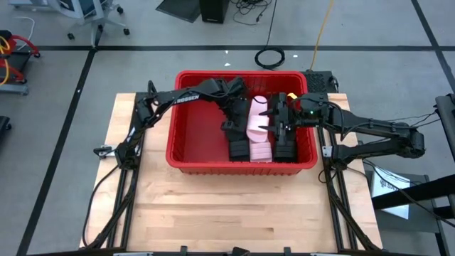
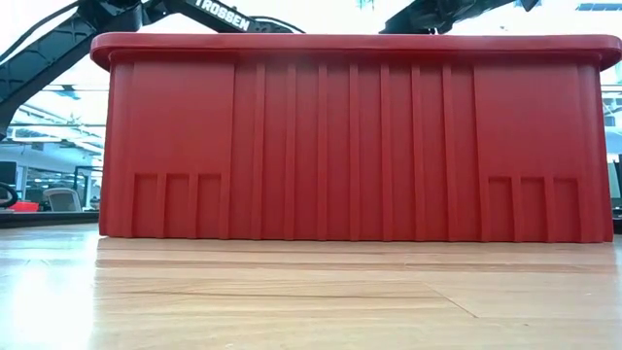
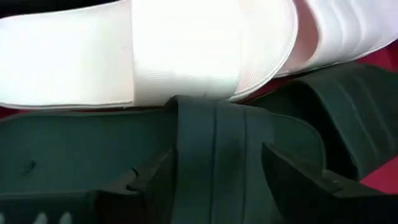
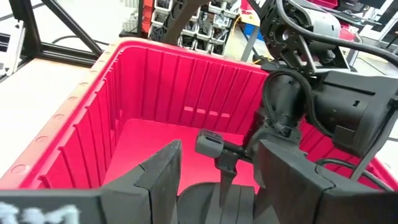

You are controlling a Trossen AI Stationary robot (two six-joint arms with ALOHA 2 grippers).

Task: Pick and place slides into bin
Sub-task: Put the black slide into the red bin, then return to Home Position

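In the high view's centre, the large red ribbed plastic bin (image 1: pixel 186 142) holds black and pale pink foam slides (image 1: pixel 259 131), probably light and springy, best pinched across the strap; left gripper (image 1: pixel 231 126) and right gripper (image 1: pixel 283 126) both hang spread apart above them.

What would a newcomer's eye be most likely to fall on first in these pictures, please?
Most likely the big red bin, standing at the far middle of the wooden table and filling the low view. Next, both dark arms reach into it: the left gripper and the right gripper hang over the slides inside, a pale pink slide lying between black slides.
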